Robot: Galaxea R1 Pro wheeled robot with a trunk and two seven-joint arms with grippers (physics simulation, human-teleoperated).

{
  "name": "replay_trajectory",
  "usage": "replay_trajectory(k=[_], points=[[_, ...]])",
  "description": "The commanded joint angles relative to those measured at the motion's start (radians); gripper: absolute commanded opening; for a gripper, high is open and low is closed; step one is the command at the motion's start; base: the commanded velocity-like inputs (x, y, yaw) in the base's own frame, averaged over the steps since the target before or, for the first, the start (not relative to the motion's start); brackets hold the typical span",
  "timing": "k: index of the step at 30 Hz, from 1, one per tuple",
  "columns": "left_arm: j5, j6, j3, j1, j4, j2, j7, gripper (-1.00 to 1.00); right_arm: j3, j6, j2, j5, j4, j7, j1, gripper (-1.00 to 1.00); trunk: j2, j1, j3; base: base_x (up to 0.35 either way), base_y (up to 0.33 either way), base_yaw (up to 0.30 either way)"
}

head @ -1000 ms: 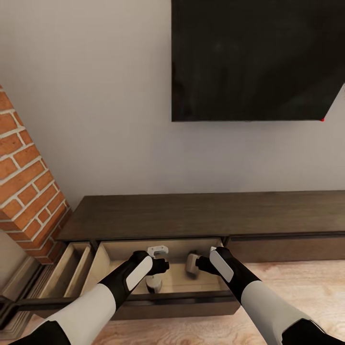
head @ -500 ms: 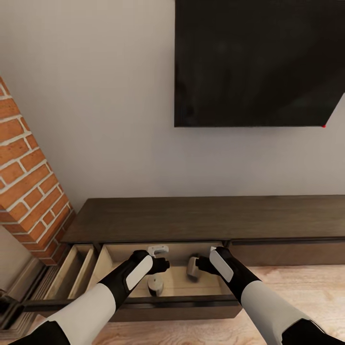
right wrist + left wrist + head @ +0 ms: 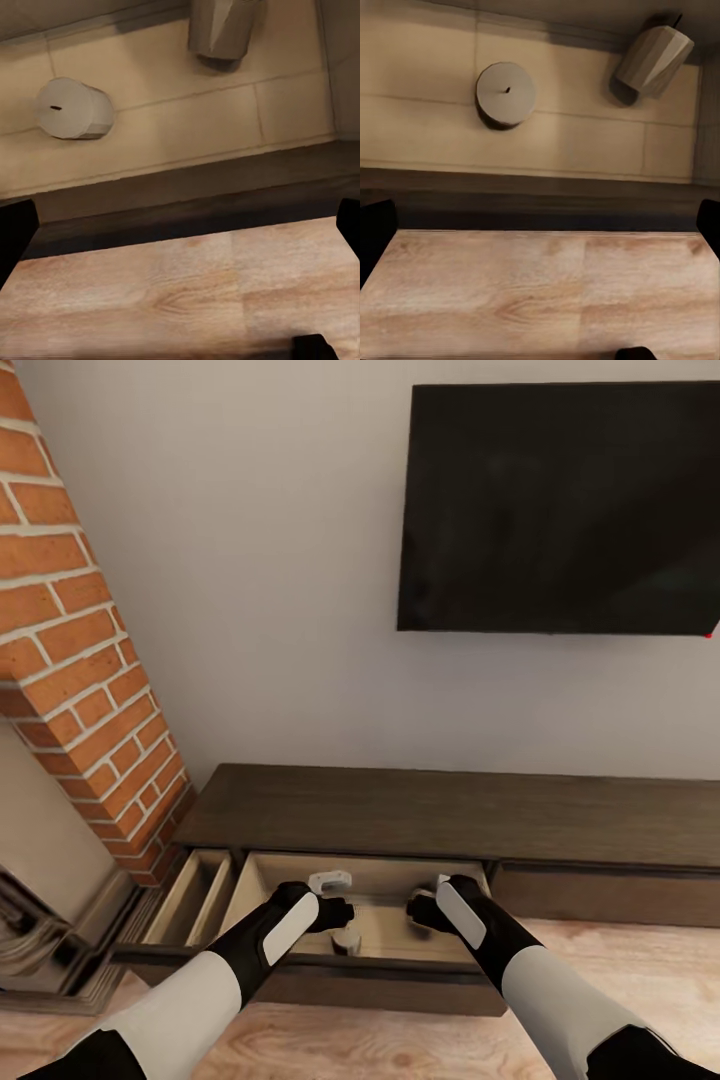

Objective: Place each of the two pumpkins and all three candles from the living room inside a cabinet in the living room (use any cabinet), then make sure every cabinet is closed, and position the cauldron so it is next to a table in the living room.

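Observation:
The long dark-brown cabinet point(image 3: 440, 815) stands against the wall with its wide middle drawer point(image 3: 270, 880) pulled out, pale inside. In the drawer a round beige candle point(image 3: 506, 92) stands upright and a faceted tan candle point(image 3: 652, 58) lies on its side; the right wrist view shows the same round candle point(image 3: 73, 109) and faceted candle point(image 3: 222, 27). From the head view one candle point(image 3: 347, 941) peeks out between my arms. My left gripper point(image 3: 335, 905) and right gripper point(image 3: 420, 908) hover over the drawer's front edge, both open and empty, with black fingertips point(image 3: 375, 232) far apart.
A narrower drawer point(image 3: 190, 890) at the cabinet's left end also stands open. A brick fireplace point(image 3: 80, 640) rises close on the left. A black TV point(image 3: 560, 510) hangs on the wall above the cabinet. Light wood floor point(image 3: 620, 950) lies in front.
The whole view has shifted, so the fireplace, cabinet and TV now sit further right. My arms hold the same pose over the drawer.

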Motion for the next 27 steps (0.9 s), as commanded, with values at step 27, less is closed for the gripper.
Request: replay_trajectory(k=[27], points=[[0.011,0.0,0.029,-0.001,-0.001,0.002,0.01,1.0,0.005,0.002,0.001,-0.011,-0.002,-0.009,-0.001,1.0,0.189,-0.104,0.084,-0.073,0.031,0.288]])
